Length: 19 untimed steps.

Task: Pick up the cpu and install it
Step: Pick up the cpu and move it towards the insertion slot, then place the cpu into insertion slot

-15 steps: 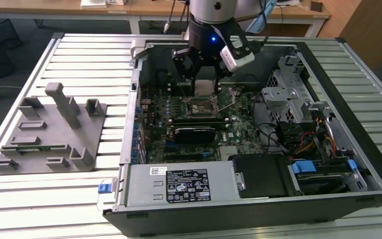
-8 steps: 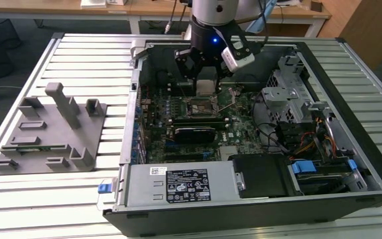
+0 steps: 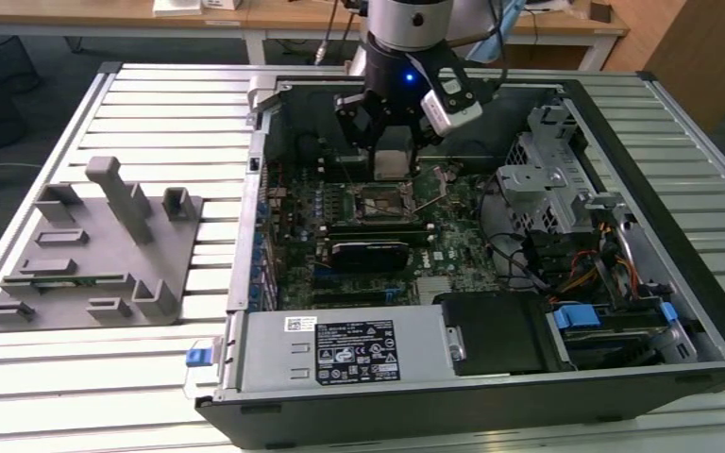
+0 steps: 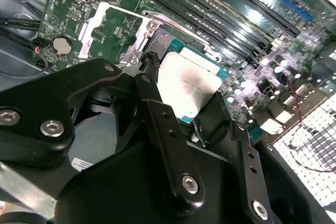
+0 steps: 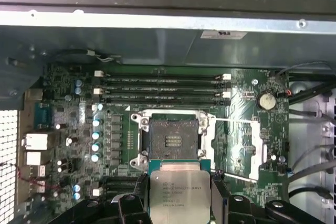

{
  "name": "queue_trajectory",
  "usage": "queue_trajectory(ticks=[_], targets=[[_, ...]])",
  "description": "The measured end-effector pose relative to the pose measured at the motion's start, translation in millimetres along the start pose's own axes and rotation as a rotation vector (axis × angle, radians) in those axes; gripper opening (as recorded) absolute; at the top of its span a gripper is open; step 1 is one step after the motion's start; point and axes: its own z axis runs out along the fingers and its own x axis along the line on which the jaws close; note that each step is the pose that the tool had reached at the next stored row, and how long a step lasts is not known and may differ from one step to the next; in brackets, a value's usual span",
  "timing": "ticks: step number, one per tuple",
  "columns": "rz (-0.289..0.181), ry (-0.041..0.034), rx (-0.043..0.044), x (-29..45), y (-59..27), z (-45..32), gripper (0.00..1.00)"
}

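**Count.** We record one arm [image 3: 407, 28] and one gripper [image 3: 391, 159] with two fingers [image 5: 220, 196]. There is one cpu [image 5: 180, 193], one open computer case [image 3: 683, 283], one motherboard [image 3: 457, 250], one socket [image 5: 169, 140] and one coin cell [image 5: 266, 100]. One grey fixture block [image 3: 92, 250] sits on the slatted table [image 3: 110, 387].

**Grip.** The fingers are clamped on the cpu, one on each of two opposite edges. Its silver top faces the camera in both wrist views.

**Position.** The cpu is held clear of the motherboard, just beside the socket and not seated in it. The socket's contact field lies bare. Its load plate [image 5: 239, 150] is swung open to one side.

**Views.** The exterior view gives the whole case, with the power supply [image 3: 337, 351] at its near edge. The fixture block stands well apart from the case, on the exterior view's left. The first wrist view gives the bare socket square-on, with the cpu between the fingers. The second wrist view gives the cpu [image 4: 189, 85] at a slant, with the black finger links in front of it.

**Pose.** The arm stands over the far part of the case, and the gripper reaches down toward the motherboard.
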Motion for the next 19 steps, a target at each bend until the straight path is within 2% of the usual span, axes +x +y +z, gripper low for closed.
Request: queue_trajectory(ticks=[5,19], targets=[[0.000,0.0008,-0.0001,-3.9,3.3,2.6,0.55],[0.000,0.0009,0.0001,-4.5,3.3,2.6,0.55]])
